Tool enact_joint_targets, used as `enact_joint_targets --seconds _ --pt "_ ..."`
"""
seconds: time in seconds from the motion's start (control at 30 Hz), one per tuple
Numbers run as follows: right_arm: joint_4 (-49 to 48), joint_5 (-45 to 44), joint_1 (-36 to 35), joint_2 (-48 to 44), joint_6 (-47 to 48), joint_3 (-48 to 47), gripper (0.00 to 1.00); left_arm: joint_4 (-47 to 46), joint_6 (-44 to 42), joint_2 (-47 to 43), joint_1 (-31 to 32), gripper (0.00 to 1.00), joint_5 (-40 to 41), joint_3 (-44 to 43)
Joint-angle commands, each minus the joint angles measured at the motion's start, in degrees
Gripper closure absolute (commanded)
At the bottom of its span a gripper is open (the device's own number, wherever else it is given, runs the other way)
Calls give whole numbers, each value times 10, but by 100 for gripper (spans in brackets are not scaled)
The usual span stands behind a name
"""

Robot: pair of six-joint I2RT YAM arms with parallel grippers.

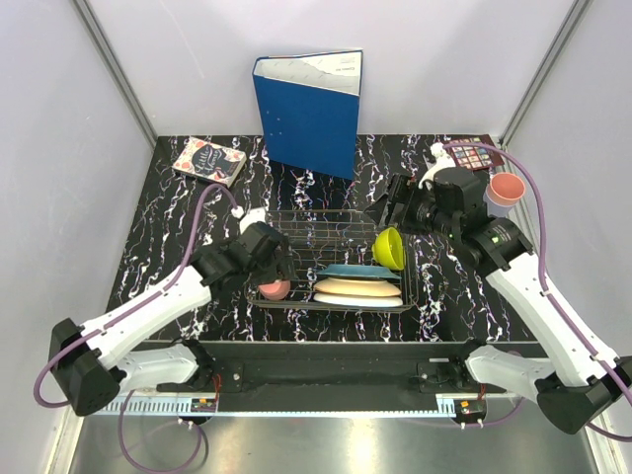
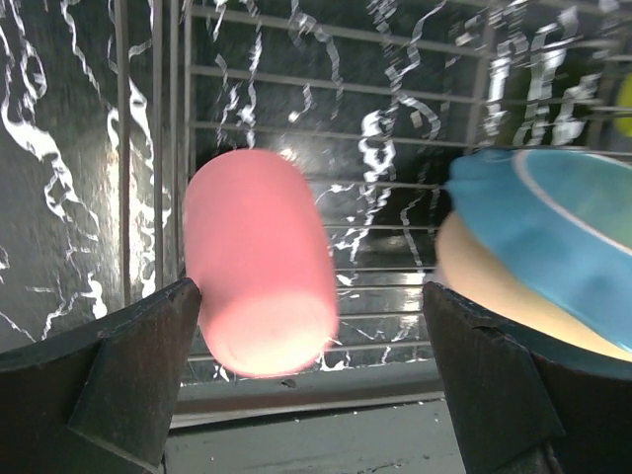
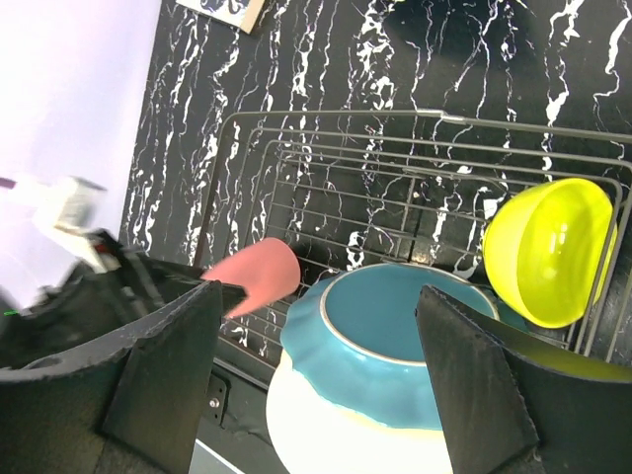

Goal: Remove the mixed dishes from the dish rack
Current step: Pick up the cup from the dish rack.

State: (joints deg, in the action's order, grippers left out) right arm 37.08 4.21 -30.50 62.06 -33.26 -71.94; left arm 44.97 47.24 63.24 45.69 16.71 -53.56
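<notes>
Rack (image 1: 306, 229) is the reference here. The pink cup (image 2: 259, 306) lies on its side in the rack's near-left corner. Its long axis runs roughly along the left gripper's (image 2: 311, 326) line of approach, so crosswise to the closing direction. The left gripper is spread wide around the cup, which sits inside the gap. It's touching or just beside the finger (image 2: 109, 385) nearer the rack's left wall, and well clear of the other one. No squeeze on it yet. The cup is blurred in the wrist view, so I can't tell if it rests on the wire.

The left arm is clearly the nearer one. My read is that the next move is to close across the cup's width and lift it out of the rack. Because the cup sits off-centre in the gap, closing will likely nudge it toward the plates first.

The right gripper (image 1: 387, 210) hovers over the rack's far-right part, fingers spread, nothing between them. It is well apart from the pink cup.

Rack contents:
- pink cup, near-left corner
- bowl (image 1: 390, 247), tipped on edge at the right end, empty
- teal plate (image 1: 357, 271) on cream plate (image 1: 357, 287), with a white plate (image 1: 357, 299) against the near rim; the teal plate's edge is near the cup but apart from it

Outside the rack:
- other pink cup (image 1: 507, 185) nested in the lavender cup (image 1: 499, 205), past the far-right corner
- binder (image 1: 311, 109) behind the far side
- book (image 1: 209, 161) beyond the far-left corner
</notes>
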Motion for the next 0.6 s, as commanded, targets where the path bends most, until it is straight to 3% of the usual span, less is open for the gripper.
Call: enact_joint_targets --seconds 0.0,0.57 --pt "-30 20 -3 -3 5 4 13 -19 37 25 2 1 -10 16" --pt "-9 24 -3 -9 13 11 13 -45 63 38 15 7 -40 65"
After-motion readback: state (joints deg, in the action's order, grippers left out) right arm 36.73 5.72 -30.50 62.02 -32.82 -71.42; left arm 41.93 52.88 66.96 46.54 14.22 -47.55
